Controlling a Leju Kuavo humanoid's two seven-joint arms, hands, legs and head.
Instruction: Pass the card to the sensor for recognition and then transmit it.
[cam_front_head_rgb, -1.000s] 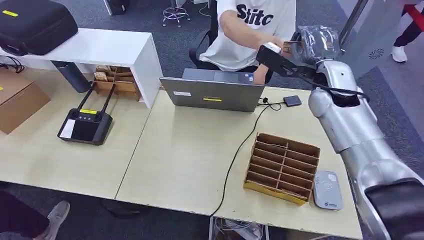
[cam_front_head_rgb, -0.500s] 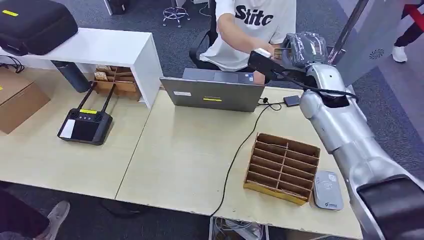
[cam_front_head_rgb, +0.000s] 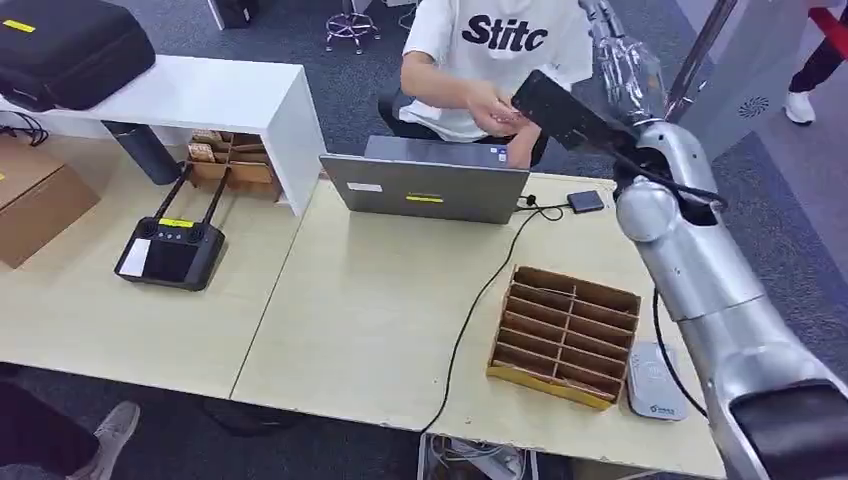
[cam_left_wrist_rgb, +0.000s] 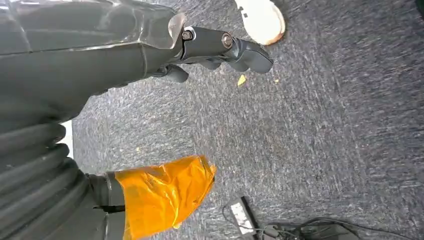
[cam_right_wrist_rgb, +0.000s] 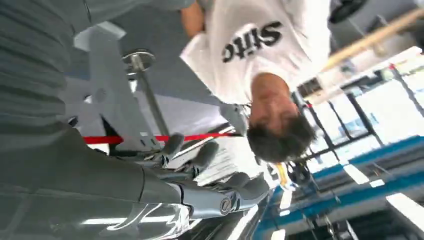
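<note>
My right robot hand (cam_front_head_rgb: 622, 62), sheathed in crinkled clear plastic, is raised toward the seated person (cam_front_head_rgb: 505, 50), fingers spread and holding nothing; I cannot make out the card. My left robot hand (cam_left_wrist_rgb: 220, 47) hangs open over grey carpet (cam_left_wrist_rgb: 325, 125). The rounded grey sensor (cam_front_head_rgb: 655, 381) lies flat on the pale tabletop (cam_front_head_rgb: 370, 320) beside the slotted cardboard rack (cam_front_head_rgb: 565, 335).

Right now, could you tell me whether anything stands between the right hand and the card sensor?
A black cable does, hanging from the right arm across the sensor. The right hand is raised beyond the far edge of the table; the sensor lies near-right, beside the wooden divider tray.
</note>
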